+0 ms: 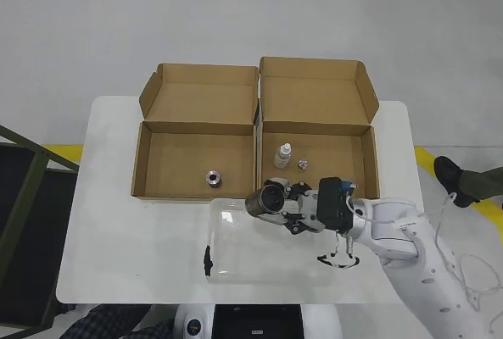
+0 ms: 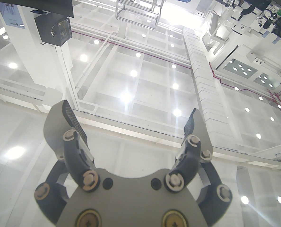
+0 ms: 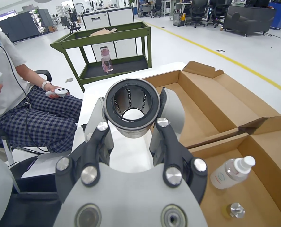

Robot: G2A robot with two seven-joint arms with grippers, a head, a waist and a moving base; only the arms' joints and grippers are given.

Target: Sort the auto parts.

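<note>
1. Our right gripper (image 3: pixel 132 109) is pinching a metal sleeve (image 1: pixel 265 201) — a short, thick-walled hollow cylinder with rows of small balls along its bore. The fingers (image 3: pixel 171 109) press on its outer wall from two opposite sides, and its open end faces up and back toward the wrist camera.
2. The sleeve hangs off the table (image 1: pixel 115 212), over the far edge of the clear tray (image 1: pixel 251 254). It is just beside the near walls of the two cardboard boxes, close to where they meet.
3. The left box (image 1: pixel 175 165) holds one small metal ring (image 1: pixel 212 178). The right box (image 1: pixel 340 152) holds a small white bottle (image 1: pixel 282 155) with a small round metal piece (image 1: pixel 303 163) just beside it.
4. Our left gripper (image 2: pixel 131 124) is spread wide and holds nothing. It points up at the ceiling.
5. We judge the sleeve to be steel: heavy for its bulk, quite stiff, and smooth enough to be slippery. Its round wall could roll or twist between the pads, so the best hold is across the diameter at mid-length, not out at a rim.
6. It looks sturdy rather than fragile, but a drop could bounce it or knock what already lies in a box. We would lower it close to the cardboard floor before opening — probably in the left box, beside the other bare metal part.
</note>
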